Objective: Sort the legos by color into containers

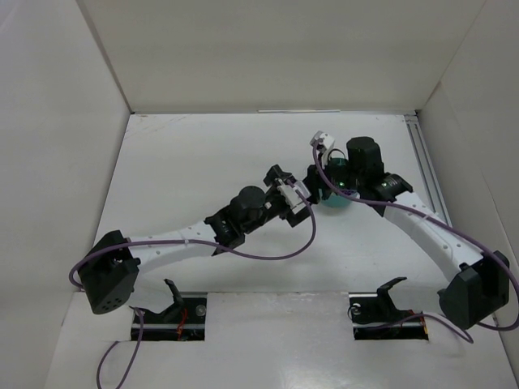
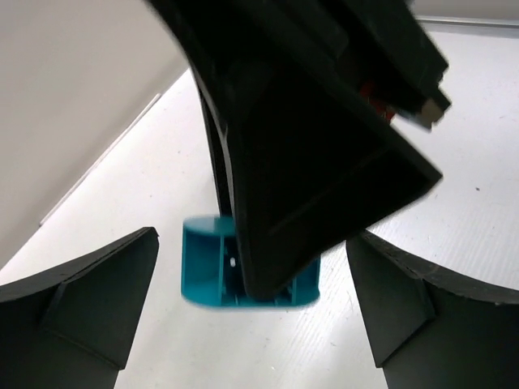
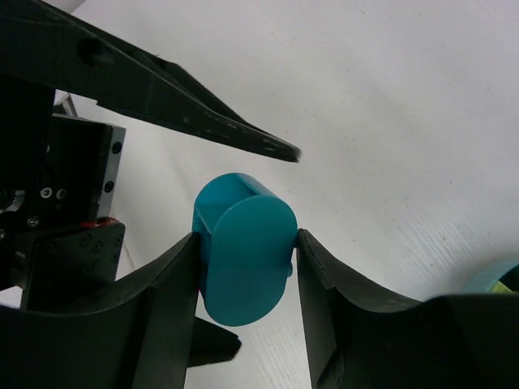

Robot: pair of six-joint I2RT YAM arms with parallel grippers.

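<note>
The right jaws [image 3: 247, 237] are clenched on the small teal object [image 3: 243, 259], one finger pressed to each side of its rounded wall, with its smooth underside turned toward the right wrist camera. The left jaws [image 2: 251, 243] stand released and wide; the object sits just ahead of them, touching neither finger. Only the left wrist view shows the object's inner dividers, though the right jaws' own black body hangs in front and hides most of it. Only the right wrist view shows the grip itself, with one left finger [image 3: 186, 109] passing just beyond the object. The object is lifted well above the counter. Open counter spreads to the left of both jaws. The back wall [image 1: 276, 57] stands well beyond them, and the right wall [image 1: 478, 121] is nearer the right jaws. A yellow-green speck [image 3: 501, 284] at that view's corner is too cropped to name.
</note>
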